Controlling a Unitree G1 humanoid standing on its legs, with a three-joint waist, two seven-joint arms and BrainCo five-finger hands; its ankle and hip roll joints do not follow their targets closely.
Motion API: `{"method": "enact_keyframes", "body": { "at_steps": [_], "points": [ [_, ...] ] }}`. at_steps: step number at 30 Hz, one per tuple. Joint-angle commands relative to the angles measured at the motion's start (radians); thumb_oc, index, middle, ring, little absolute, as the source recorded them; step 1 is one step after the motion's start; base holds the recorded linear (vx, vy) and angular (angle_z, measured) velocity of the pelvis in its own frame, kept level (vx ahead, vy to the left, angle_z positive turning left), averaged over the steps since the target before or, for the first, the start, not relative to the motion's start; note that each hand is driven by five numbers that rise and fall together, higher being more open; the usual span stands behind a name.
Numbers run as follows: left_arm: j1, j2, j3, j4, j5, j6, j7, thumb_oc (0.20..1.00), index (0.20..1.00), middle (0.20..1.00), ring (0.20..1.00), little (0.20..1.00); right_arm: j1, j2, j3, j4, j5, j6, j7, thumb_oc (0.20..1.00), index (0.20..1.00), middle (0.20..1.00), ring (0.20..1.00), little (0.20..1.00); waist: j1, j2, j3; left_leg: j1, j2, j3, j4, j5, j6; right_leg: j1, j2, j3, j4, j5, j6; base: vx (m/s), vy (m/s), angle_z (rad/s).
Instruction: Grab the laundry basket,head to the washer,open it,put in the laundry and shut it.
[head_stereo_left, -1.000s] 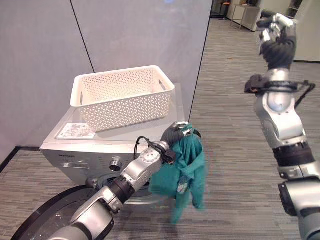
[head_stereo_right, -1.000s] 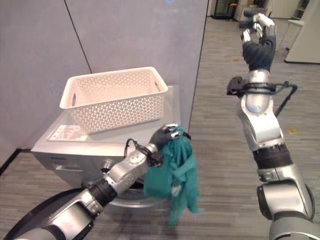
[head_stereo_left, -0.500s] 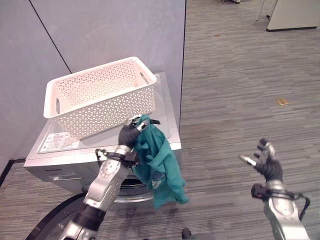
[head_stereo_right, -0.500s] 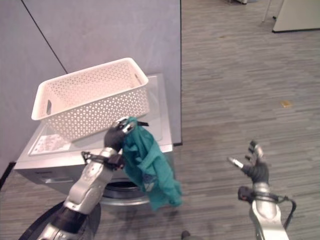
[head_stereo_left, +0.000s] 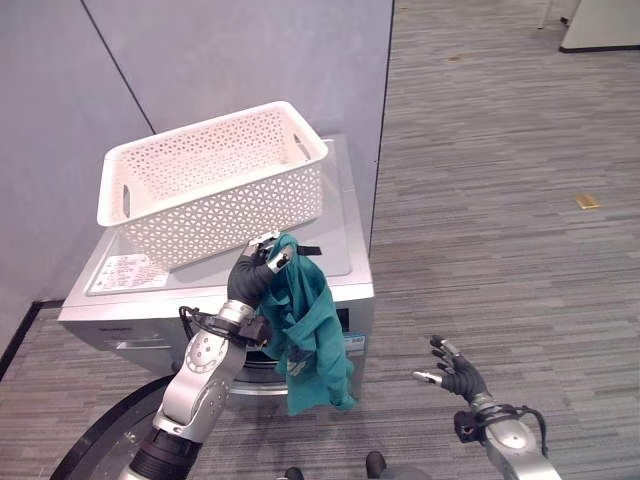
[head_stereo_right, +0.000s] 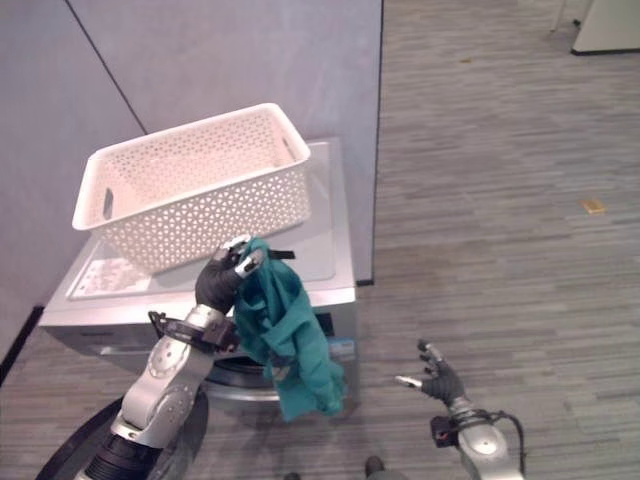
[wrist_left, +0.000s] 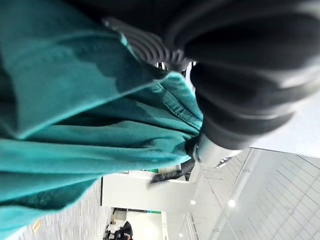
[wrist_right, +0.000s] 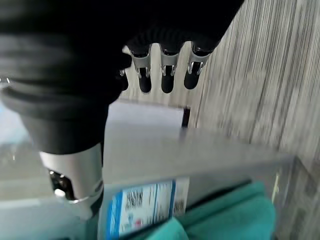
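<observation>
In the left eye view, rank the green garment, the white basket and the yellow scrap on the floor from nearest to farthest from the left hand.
1. Green garment: gripped in the left hand, hanging below it.
2. White basket: on the washer, just behind the hand.
3. Yellow scrap: on the floor, far to the right.

- White perforated laundry basket (head_stereo_right: 190, 185), atop grey washer (head_stereo_right: 320, 235).
- Left hand (head_stereo_right: 222, 278), fingers curled round hanging teal garment (head_stereo_right: 290, 340).
- Right hand (head_stereo_right: 440, 382), low, fingers spread.
</observation>
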Motion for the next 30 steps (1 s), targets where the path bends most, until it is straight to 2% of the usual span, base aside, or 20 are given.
{"method": "enact_keyframes", "body": {
  "at_steps": [1, 4, 8, 16, 20, 26, 27, 28, 29, 30],
  "points": [
    [-0.075, 0.016, -0.019, 0.007, -0.001, -0.081, -0.017, 0.200, 0.200, 0.200, 0.200, 0.200, -0.058, 0.013, 0.032, 0.020, 0.003, -0.023, 0.010, 1.000, 1.000, 1.000, 1.000, 1.000, 0.018, -0.014, -0.077, -0.206, 0.007, -0.073, 0.031, 0.116, -0.022, 0.025, -0.023, -0.073, 0.076, -0.175, 0.020, 0.00, -0.006, 0.06],
    [-0.072, 0.017, -0.050, 0.000, -0.020, -0.076, -0.026, 0.200, 0.200, 0.200, 0.200, 0.200, -0.162, 0.057, 0.118, 0.152, 0.011, -0.018, -0.006, 1.000, 1.000, 1.000, 1.000, 1.000, 0.042, 0.002, -0.074, -0.210, -0.003, -0.091, 0.035, 0.120, -0.022, 0.038, -0.022, -0.088, 0.070, -0.178, 0.014, 0.01, 0.003, 0.32],
    [-0.069, 0.016, -0.081, -0.009, -0.032, -0.072, -0.028, 0.200, 0.200, 0.200, 0.200, 0.200, -0.233, 0.090, 0.163, 0.233, 0.028, -0.011, -0.024, 1.000, 1.000, 1.000, 1.000, 1.000, 0.062, 0.021, -0.071, -0.216, -0.015, -0.109, 0.039, 0.124, -0.023, 0.046, -0.023, -0.106, 0.066, -0.182, 0.011, 0.01, 0.012, 0.16],
    [-0.056, 0.013, -0.116, -0.010, -0.043, -0.065, -0.012, 0.200, 0.200, 0.200, 0.200, 0.200, -0.305, 0.145, 0.195, 0.322, 0.065, -0.006, -0.065, 1.000, 1.000, 1.000, 1.000, 1.000, 0.087, 0.060, -0.066, -0.218, -0.042, -0.152, 0.026, 0.132, -0.021, 0.053, -0.027, -0.130, 0.072, -0.194, 0.005, 0.02, 0.017, 0.17],
    [-0.077, 0.005, -0.134, 0.000, -0.041, -0.065, 0.004, 0.200, 0.200, 0.200, 0.200, 0.200, -0.346, 0.179, 0.215, 0.363, 0.083, -0.008, -0.077, 1.000, 1.000, 1.000, 1.000, 1.000, 0.091, 0.064, -0.066, -0.215, -0.047, -0.168, 0.024, 0.134, -0.019, 0.053, -0.023, -0.137, 0.088, -0.202, 0.000, 0.01, -0.009, 0.09],
    [-0.107, -0.002, -0.155, 0.025, -0.020, -0.055, 0.026, 0.200, 0.200, 0.200, 0.200, 0.200, -0.297, 0.190, 0.256, 0.273, 0.080, 0.018, -0.060, 1.000, 1.000, 1.000, 1.000, 1.000, 0.083, 0.043, -0.057, -0.220, -0.038, -0.170, 0.037, 0.143, -0.023, 0.039, -0.011, -0.150, 0.134, -0.223, -0.012, -0.03, -0.039, 0.12],
    [-0.086, 0.005, -0.118, 0.022, -0.002, -0.038, 0.035, 0.200, 0.200, 0.200, 0.200, 0.200, -0.172, 0.170, 0.216, 0.213, 0.066, 0.059, -0.053, 1.000, 1.000, 1.000, 1.000, 1.000, 0.072, 0.020, -0.047, -0.233, -0.027, -0.149, 0.054, 0.148, -0.028, 0.031, -0.008, -0.153, 0.128, -0.217, -0.011, -0.06, -0.046, -0.02],
    [-0.067, 0.010, -0.092, 0.013, 0.004, -0.034, 0.033, 0.200, 0.200, 0.200, 0.200, 0.200, -0.111, 0.156, 0.184, 0.194, 0.055, 0.073, -0.049, 1.000, 1.000, 1.000, 1.000, 1.000, 0.067, 0.011, -0.042, -0.242, -0.025, -0.142, 0.060, 0.150, -0.031, 0.027, -0.011, -0.151, 0.121, -0.211, -0.007, -0.14, -0.042, -0.18],
    [-0.042, 0.014, -0.049, 0.005, 0.010, -0.030, 0.028, 0.200, 0.200, 0.200, 0.200, 0.200, 0.010, 0.120, 0.098, 0.157, 0.046, 0.088, -0.051, 1.000, 1.000, 1.000, 1.000, 1.000, 0.052, -0.022, -0.024, -0.284, -0.026, -0.123, 0.097, 0.154, -0.046, 0.015, -0.038, -0.153, 0.098, -0.183, 0.010, -0.09, -0.002, -0.25],
    [-0.042, 0.013, -0.050, 0.005, 0.010, -0.030, 0.028, 0.200, 0.200, 0.200, 0.200, 0.200, 0.013, 0.120, 0.097, 0.155, 0.046, 0.089, -0.051, 1.000, 1.000, 1.000, 1.000, 1.000, 0.052, -0.021, -0.027, -0.288, -0.026, -0.123, 0.101, 0.152, -0.046, 0.013, -0.038, -0.153, 0.097, -0.183, 0.010, -0.15, 0.006, -0.42]
  ]
}}
